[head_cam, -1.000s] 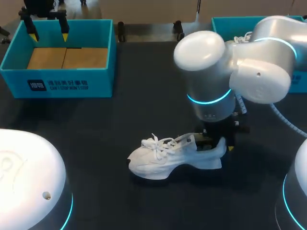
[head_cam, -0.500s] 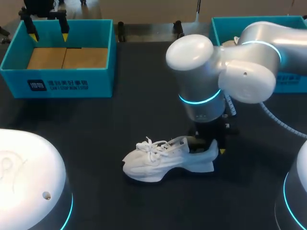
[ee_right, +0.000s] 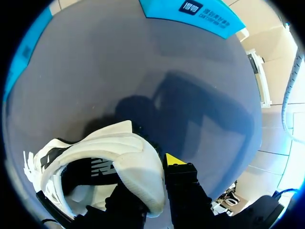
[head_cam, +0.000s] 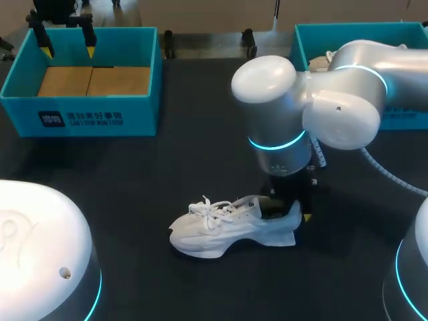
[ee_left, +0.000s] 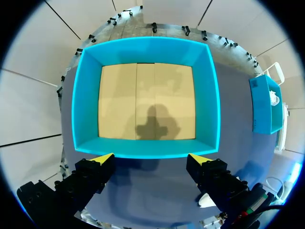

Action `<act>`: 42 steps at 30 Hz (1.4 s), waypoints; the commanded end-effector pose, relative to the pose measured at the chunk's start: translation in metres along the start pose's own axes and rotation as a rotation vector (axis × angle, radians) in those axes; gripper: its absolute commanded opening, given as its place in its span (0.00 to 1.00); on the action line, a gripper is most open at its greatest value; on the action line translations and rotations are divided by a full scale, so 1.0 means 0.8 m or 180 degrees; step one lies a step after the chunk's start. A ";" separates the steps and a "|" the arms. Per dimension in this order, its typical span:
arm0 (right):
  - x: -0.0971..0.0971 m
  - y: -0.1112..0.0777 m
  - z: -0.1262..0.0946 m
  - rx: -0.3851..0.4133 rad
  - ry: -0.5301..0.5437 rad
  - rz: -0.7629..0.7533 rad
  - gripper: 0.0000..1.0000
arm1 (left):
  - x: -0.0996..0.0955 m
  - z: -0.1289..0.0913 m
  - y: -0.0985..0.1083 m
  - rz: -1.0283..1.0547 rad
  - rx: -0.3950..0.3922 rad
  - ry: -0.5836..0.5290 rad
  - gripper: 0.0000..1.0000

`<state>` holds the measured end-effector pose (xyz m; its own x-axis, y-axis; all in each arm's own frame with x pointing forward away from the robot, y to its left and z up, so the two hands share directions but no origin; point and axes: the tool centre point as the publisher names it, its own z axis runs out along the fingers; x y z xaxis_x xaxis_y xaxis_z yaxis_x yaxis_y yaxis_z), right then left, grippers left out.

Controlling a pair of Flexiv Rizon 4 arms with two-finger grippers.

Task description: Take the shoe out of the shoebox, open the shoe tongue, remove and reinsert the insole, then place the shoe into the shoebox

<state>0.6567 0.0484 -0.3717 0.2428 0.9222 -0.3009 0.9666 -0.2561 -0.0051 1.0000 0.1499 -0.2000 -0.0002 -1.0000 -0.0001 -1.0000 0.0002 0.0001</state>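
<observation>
The shoe (head_cam: 231, 227), a white trainer, stands on its sole on the dark table (head_cam: 167, 167), out in the open between the two teal boxes and nearer the robot than either. Its toe points toward the robot's left and its heel toward the right arm. The laces (head_cam: 210, 206) lie loose over the front.

The right gripper (head_cam: 289, 210) comes straight down onto the heel. From the right wrist view the hold is plain: one yellow-tipped finger (ee_right: 177, 167) presses the outside of the heel wall, and the other goes down inside the shoe's opening, so the gripper (ee_right: 152, 179) pinches the padded heel collar between its fingers.

The left gripper (head_cam: 65, 41) hangs over the near side of the left shoebox (head_cam: 80, 120), well apart from the shoe. Its fingers are spread wide with nothing between them. In the left wrist view the two yellow tips frame the nearest teal wall (ee_left: 143, 149), and the left gripper (ee_left: 151, 160) looks down on the box's bare cardboard floor (ee_left: 143, 100).

The right shoebox (head_cam: 304, 40) sits at the far right of the table, partly hidden behind the right arm. Something white shows inside it, though I cannot make out what.
</observation>
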 end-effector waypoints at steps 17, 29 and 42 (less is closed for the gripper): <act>-0.039 0.003 -0.066 -0.0021 0.0525 -0.0246 1.00 | 0.000 0.000 0.000 0.0000 0.0000 0.0000 1.00; -0.098 0.046 -0.093 -0.0131 0.1683 -0.1488 1.00 | 0.000 0.000 0.000 0.0000 0.0000 0.0000 1.00; -0.107 0.046 -0.082 -0.0405 0.2240 -0.2138 1.00 | 0.000 0.000 0.000 0.0000 0.0000 0.0000 1.00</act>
<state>0.6840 -0.0047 -0.2827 -0.3759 0.9264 0.0209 0.9262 0.3749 0.0401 1.0000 0.1499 -0.2000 -0.0002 -1.0000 -0.0001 -1.0000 0.0002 0.0001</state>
